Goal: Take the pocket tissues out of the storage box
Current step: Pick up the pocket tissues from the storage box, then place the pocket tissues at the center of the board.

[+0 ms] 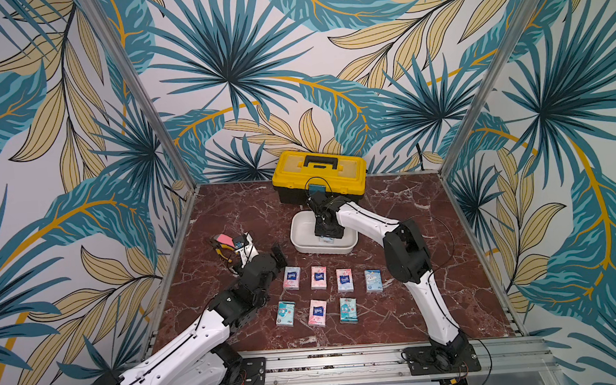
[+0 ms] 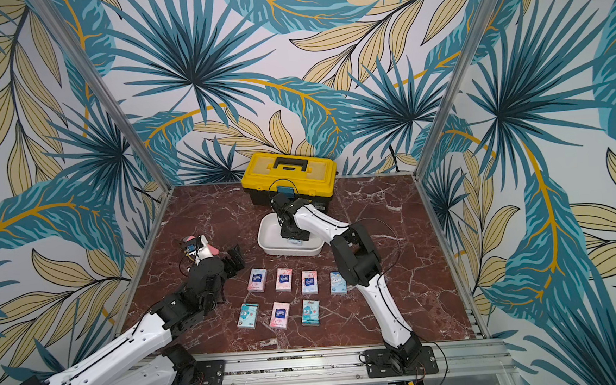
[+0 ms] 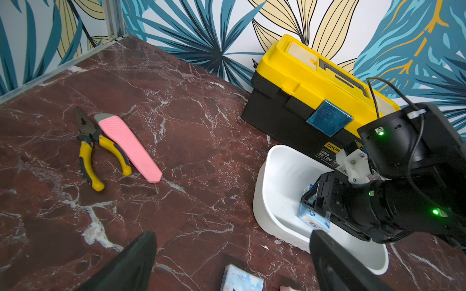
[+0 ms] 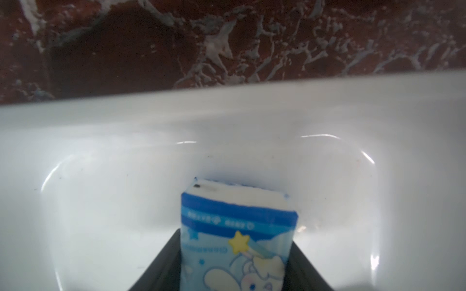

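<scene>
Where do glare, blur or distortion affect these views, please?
Both top views: evenly lit, wide-angle distortion splays the frame posts, packets on the table look sharp. Left wrist view: crisp on the pliers, green lights flare on the right arm. Right wrist view: soft focus on the blue packet, glare arcs on the storage box, blurred table beyond.

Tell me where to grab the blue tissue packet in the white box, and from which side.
Pinch the blue tissue packet across its two long side edges, from above: the white box walls it in, leaving only the open top. The right end effector straddles it.
</scene>
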Motion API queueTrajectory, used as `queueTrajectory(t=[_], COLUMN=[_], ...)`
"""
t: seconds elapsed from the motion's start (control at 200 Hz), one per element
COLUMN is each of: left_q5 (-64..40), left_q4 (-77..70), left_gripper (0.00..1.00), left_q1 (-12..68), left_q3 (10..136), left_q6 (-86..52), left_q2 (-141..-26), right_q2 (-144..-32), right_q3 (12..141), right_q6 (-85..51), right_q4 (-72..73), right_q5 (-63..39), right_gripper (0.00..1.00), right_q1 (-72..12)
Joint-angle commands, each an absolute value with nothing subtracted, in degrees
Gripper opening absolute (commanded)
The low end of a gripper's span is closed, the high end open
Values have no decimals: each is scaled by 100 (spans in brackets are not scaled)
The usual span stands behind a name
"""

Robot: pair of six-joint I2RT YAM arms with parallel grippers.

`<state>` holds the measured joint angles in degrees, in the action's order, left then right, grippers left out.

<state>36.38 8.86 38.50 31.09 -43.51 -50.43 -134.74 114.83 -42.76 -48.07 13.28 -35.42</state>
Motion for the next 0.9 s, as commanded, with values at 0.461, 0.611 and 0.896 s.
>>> queueTrajectory(t=[0.461, 0.611, 0.896], left_q5=[2823, 2599, 2496], left_q4=[1261, 1327, 1438], left_gripper=[100, 100, 100], left_q1=[3637, 3630, 3620], left_q3=[3182, 3108, 2944], left_q6=[-4394, -4434, -4420], left_q2=[-4950, -4864, -4652], right_q2=[-11727, -10868, -8983], right_q3=[10443, 9670, 7626], right_q6=[-3329, -3291, -3777], right_q4=[-4508, -4509, -4660], right_q5=[1378, 1447, 1566], right_gripper=[55, 54, 53], right_q1=[-3724, -3869, -4233])
